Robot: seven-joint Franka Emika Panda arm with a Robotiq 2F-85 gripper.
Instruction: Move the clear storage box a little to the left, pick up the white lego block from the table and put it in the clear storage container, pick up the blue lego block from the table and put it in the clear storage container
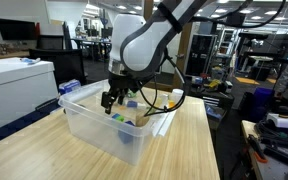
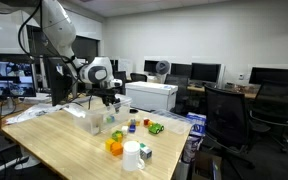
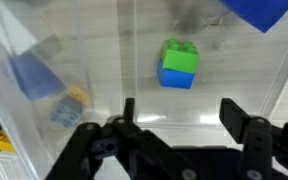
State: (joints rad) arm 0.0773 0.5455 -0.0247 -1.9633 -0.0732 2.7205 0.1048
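- Fingers (image 3: 129,118): spread wide with nothing between them. In an exterior view they hang low at the clear storage box (image 1: 99,130), about level with its rim and close to its far wall.
- Blue lego block with a green piece on it (image 3: 179,63): in the wrist view it lies straight ahead of the fingers, centred on the gap and well clear of both tips. It is a little longer in the direction away from the fingers, so they would close across its shorter sides.
- Uncertain: whether that block rests on the box floor or on the worktop (image 1: 189,150) beyond a clear wall. Pale wall lines run on both sides of it.
- Other pieces: small green and yellow ones on the table outside the box, and a blurred blue shape (image 3: 44,80) to one side in the wrist view.
- White lego block: on the worktop outside the box, near the white cup in an exterior view.
- Box position: toward the far edge of the worktop in that exterior view.
- Edges: judged, the box walls are the main limit on any sideways travel.
- Open room: bare wood runs to the near edge and the near corners.
- Outlying: a white cup (image 2: 132,155) and scattered bright pieces by a worktop corner.
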